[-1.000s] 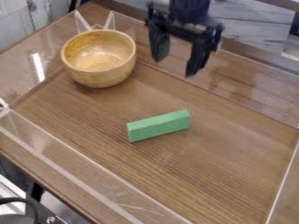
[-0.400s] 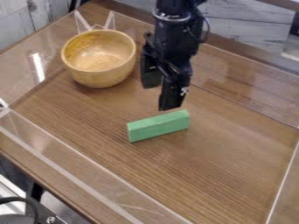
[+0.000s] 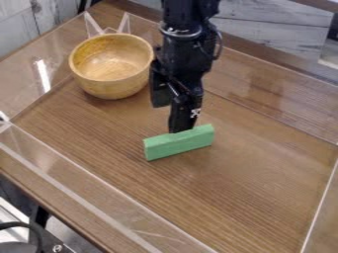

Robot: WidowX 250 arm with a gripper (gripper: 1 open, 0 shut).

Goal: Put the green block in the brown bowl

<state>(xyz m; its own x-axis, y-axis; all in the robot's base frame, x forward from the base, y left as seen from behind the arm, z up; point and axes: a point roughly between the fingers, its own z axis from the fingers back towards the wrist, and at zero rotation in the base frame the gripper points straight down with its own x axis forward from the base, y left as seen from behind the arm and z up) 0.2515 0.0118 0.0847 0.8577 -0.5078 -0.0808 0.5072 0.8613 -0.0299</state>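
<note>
The green block [image 3: 177, 144] lies flat on the wooden table, near its middle, angled slightly up to the right. My gripper [image 3: 171, 110] points straight down just above the block's middle, its two black fingers spread apart with nothing between them. One fingertip [image 3: 181, 118] hangs close over the block's top edge; whether it touches I cannot tell. The brown bowl [image 3: 113, 65] stands upright at the back left, empty, a short way left of the arm.
Clear plastic walls [image 3: 53, 168] fence the table on the left and front sides. A wooden table surface [image 3: 264, 168] stretches out to the right of the block. Grey and white room clutter sits behind the back edge.
The gripper has come down and toward the front left, from beside the bowl's right to just above the block. Its fingers have rolled round. Block and bowl have stayed put.
</note>
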